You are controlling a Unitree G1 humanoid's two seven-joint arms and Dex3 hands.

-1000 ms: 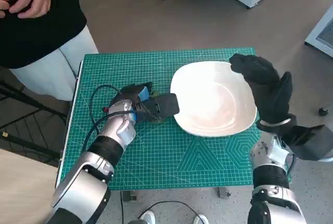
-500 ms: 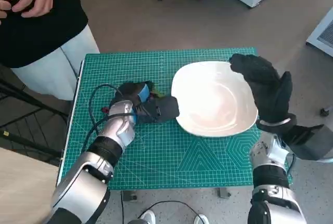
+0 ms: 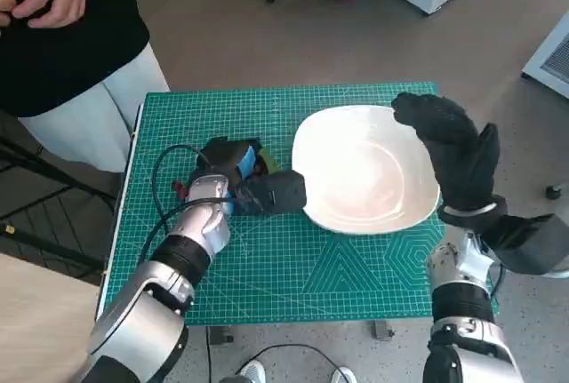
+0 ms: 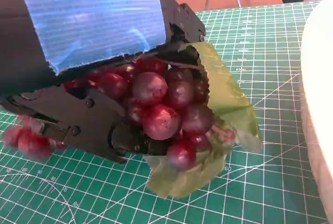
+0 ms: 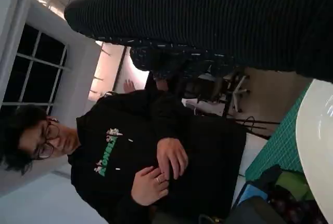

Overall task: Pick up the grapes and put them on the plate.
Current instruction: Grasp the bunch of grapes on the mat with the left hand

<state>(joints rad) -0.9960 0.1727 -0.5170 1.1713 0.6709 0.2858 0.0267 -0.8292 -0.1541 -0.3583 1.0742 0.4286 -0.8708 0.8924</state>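
The grapes (image 4: 166,109), a dark red bunch with a green leaf (image 4: 229,104), sit in the left hand (image 3: 240,183), whose fingers (image 4: 88,125) are closed around them just above the green surface (image 3: 293,267), at about nine o'clock from the plate (image 3: 364,170). The grip looks partial, with lower berries hanging loose, so I would lift gently, keep the bunch level, and carry it toward three o'clock, clearing the rim before letting go. The right hand (image 3: 453,147) hovers at the plate's three o'clock edge, fingers spread and holding nothing.
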